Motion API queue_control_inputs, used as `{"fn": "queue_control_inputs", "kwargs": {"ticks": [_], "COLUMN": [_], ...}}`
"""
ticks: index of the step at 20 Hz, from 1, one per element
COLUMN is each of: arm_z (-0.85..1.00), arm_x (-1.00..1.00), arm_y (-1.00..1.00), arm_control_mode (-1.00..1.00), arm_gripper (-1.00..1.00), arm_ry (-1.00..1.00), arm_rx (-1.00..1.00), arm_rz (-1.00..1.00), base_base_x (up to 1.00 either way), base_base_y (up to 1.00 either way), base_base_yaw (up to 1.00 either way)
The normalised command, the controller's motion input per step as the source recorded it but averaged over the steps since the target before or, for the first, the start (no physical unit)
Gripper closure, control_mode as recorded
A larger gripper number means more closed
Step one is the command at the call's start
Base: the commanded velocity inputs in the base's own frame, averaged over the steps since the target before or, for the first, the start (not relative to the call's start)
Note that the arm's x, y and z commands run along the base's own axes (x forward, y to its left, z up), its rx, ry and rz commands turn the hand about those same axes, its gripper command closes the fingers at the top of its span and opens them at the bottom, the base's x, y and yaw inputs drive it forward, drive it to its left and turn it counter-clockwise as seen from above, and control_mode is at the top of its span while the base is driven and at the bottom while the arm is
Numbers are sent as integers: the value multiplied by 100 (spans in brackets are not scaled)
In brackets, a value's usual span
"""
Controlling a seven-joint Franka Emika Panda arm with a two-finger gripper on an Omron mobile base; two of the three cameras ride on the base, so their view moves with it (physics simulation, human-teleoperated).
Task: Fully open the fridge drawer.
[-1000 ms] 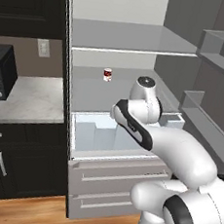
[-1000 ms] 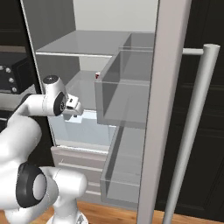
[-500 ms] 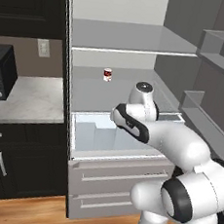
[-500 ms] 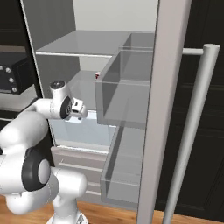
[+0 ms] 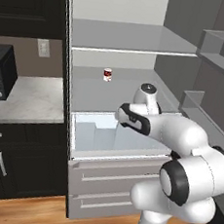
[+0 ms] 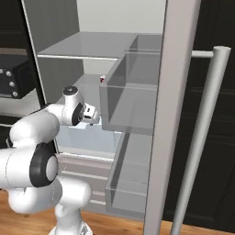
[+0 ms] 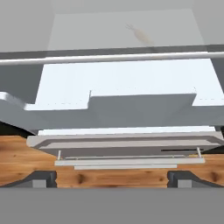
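While the white arm is reaching over the fridge's lower section, the items are listing near to far:

Gripper: two-finger gripper [image 7: 112, 178] is hanging above the bin and looking down; its small dark fingertips [image 7: 41, 178] are standing wide apart at the bottom of the hand view, spread and holding nothing.

Floor: warm brown wooden plank floor [image 7: 17, 157] is showing beneath the drawer fronts.

Lower drawers: two grey flat-fronted drawers with long horizontal bar handles [image 5: 117, 178] are sitting under the bin, stacked one above the other.

Fridge drawer: wide pale blue-white translucent box-shaped bin [image 5: 94, 136] with a stepped, notched front wall is sitting pulled forward out of the fridge body, directly above the grey drawers; a carrot is lying in its interior, toward the back.

Shelf item: small red-and-white can [image 5: 107, 74] is standing upright on the flat grey shelf [image 5: 87, 84] behind the bin.

Door: open fridge door with translucent grey bins [image 6: 128, 101] is standing to the right, a long silver bar handle [image 6: 197, 137] on its outer face.

Counter: pale marbled countertop [image 5: 22, 97] is carrying a black appliance [image 5: 0, 73] left of the fridge.
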Motion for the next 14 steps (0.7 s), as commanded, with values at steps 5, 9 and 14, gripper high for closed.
{"fn": "queue_control_inputs", "kwargs": {"ticks": [5, 9, 14], "arm_z": [-15, -23, -36], "arm_x": [31, 35, 31], "arm_y": [-14, -5, -2], "arm_control_mode": [-100, -100, -100], "arm_gripper": [-100, -100, -100], "arm_ry": [-1, -8, -4], "arm_rx": [0, 0, 0], "arm_rz": [0, 0, 0], "base_base_x": [0, 0, 0], "base_base_y": [0, 0, 0], "base_base_yaw": [0, 0, 0]}}
